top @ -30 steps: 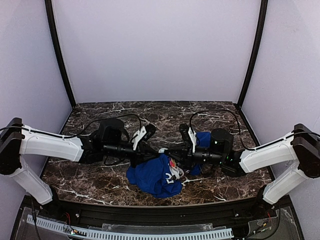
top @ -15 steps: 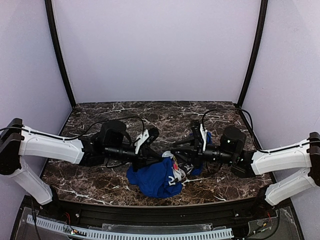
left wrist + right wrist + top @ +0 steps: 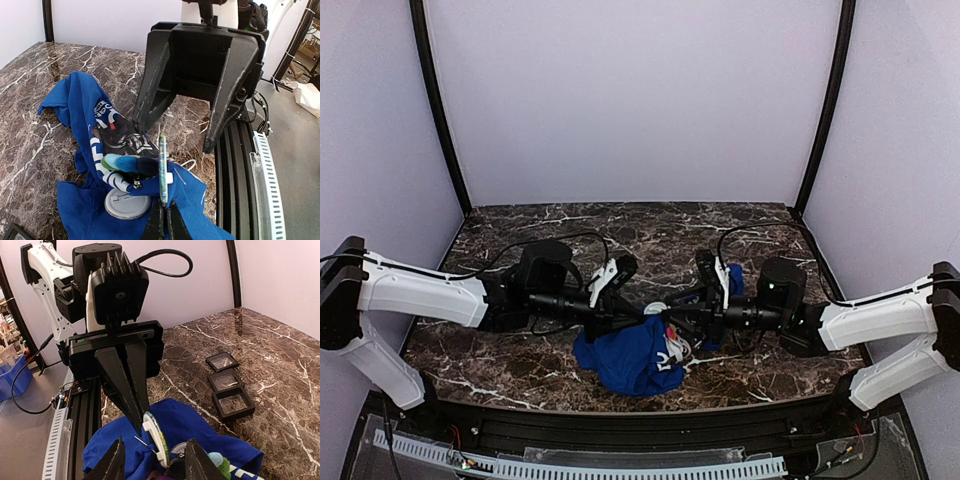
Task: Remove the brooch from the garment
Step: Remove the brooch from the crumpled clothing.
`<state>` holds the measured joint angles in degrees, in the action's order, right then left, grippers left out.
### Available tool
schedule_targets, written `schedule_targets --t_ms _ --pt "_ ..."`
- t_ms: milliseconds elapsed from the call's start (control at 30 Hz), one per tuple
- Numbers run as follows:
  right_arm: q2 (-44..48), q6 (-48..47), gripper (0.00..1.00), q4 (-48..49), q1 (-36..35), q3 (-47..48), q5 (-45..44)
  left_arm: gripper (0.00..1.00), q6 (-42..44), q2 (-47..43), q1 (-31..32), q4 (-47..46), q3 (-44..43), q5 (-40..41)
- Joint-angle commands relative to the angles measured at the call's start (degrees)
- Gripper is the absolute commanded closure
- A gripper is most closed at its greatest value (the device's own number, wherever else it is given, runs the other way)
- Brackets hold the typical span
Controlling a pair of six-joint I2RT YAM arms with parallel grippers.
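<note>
The brooch (image 3: 162, 167) is a round multicoloured pin with a white back, seen edge-on above the crumpled blue garment (image 3: 80, 107). My left gripper (image 3: 163, 210) is shut on its lower edge. In the right wrist view the left gripper (image 3: 140, 421) pinches the brooch (image 3: 159, 437), and a thin pin wire sticks out into the cloth. My right gripper (image 3: 156, 444) is open, with a finger on either side of the brooch and not touching it. From the top, both grippers (image 3: 638, 318) (image 3: 672, 318) meet over the garment (image 3: 620, 360).
A second round badge (image 3: 127, 204) lies white back up on the cloth. Fuzzy green and blue pom-poms (image 3: 122, 162) sit beside the brooch. Three small dark square trays (image 3: 226, 381) lie in a row on the marble table (image 3: 520, 360).
My right arm has drawn back to the right, then eased in again with its gripper open. My left gripper has shifted slightly right, still on the brooch. The garment is bunched about as high as before.
</note>
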<state>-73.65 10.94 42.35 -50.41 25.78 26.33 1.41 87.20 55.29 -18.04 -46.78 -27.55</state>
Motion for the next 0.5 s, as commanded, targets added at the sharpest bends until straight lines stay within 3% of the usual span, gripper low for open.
schedule_targets --t_ms 0,467 --pt "-1.6 -0.4 0.61 0.9 0.7 1.1 3.7 0.99 0.1 -1.9 0.1 -1.9 0.0 -1.4" --pt "-3.9 2.0 0.78 4.1 2.5 1.8 8.1 0.99 0.2 -2.0 0.1 -1.8 0.1 -2.5"
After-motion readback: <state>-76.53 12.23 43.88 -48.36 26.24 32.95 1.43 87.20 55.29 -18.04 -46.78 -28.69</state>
